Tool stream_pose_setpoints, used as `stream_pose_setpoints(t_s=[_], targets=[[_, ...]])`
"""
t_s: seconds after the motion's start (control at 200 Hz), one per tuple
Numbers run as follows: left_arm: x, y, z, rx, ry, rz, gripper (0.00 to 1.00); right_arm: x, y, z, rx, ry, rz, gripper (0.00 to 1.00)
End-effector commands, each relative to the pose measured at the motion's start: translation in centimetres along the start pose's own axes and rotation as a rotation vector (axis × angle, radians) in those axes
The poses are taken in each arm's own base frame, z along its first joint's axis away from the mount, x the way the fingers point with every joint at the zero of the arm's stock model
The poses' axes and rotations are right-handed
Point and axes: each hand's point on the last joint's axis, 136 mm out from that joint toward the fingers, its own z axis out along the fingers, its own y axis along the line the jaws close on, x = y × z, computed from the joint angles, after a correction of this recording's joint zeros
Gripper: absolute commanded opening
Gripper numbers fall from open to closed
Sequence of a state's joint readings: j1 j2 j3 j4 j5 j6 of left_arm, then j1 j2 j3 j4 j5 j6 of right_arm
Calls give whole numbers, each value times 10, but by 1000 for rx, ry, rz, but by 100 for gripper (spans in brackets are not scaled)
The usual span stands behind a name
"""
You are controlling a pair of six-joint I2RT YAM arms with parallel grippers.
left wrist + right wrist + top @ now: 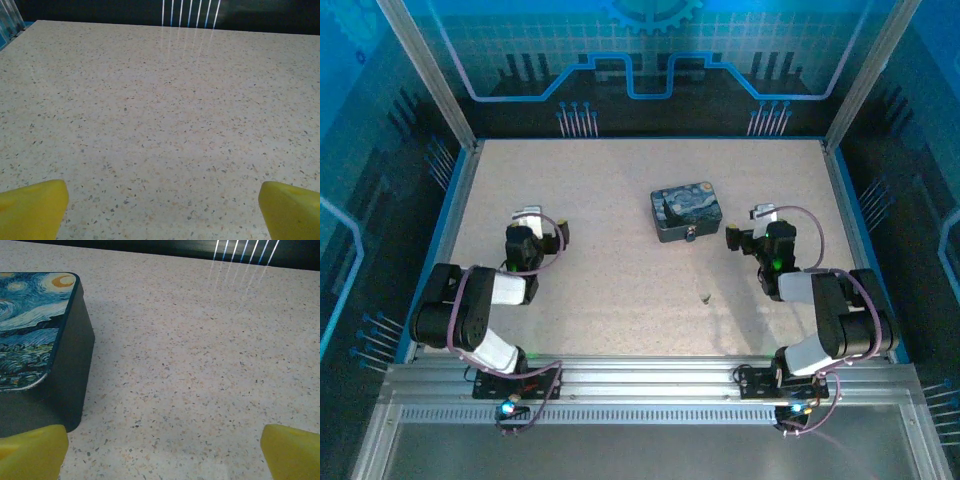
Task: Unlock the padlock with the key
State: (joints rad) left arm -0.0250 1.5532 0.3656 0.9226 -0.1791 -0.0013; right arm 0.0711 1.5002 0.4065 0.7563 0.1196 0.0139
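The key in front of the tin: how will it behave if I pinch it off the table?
The key looks tiny and thin on the hard, smooth table, so a nudge will probably make it slide, not roll. It is likely stiff and light. The right gripper's broad yellow fingers may struggle to catch it.

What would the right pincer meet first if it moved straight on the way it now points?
Probably the blue tin: its near corner lies just ahead of one yellow finger of the right pincer. Between the fingers, bare table lies ahead. Depth is unclear, so it may pass.
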Motion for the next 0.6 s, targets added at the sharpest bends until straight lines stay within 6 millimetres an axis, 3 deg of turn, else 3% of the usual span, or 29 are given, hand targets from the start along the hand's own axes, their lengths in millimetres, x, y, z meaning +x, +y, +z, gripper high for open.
stream_pose_setpoints(t_s=[0.0, 0.595], targets=[[-8, 3, 0, -10, -30, -23, 99, -10, -3, 2, 6, -27, 0, 100], [-9, 1, 1, -1, -27, -22, 99, -10, -4, 2, 0, -25, 5, 100]])
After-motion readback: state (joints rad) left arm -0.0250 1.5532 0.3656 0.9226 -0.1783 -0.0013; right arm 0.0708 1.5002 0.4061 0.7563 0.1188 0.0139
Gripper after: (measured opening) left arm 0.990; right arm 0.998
